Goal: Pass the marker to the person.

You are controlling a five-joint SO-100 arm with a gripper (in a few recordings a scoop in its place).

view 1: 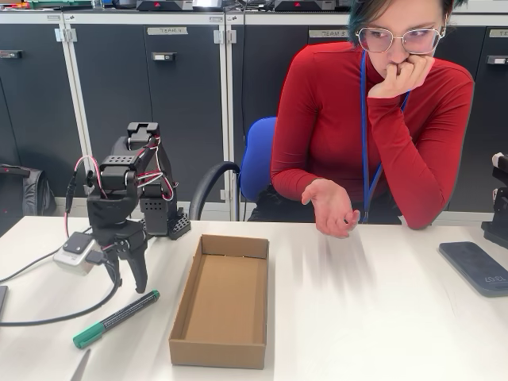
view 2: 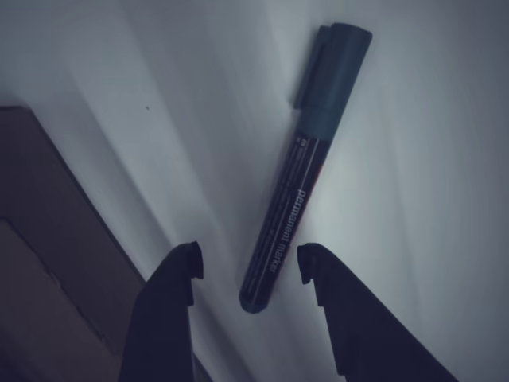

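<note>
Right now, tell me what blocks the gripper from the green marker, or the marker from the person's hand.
Nothing blocks the open gripper above the thick green felt-tip marker. The open cardboard box lies between it and the person's open hand.

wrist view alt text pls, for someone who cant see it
A green marker lies on a white table, its rear end between the open gripper fingers, which are not touching it; its cap points up and away. The edge of a cardboard box shows at the left.
</note>
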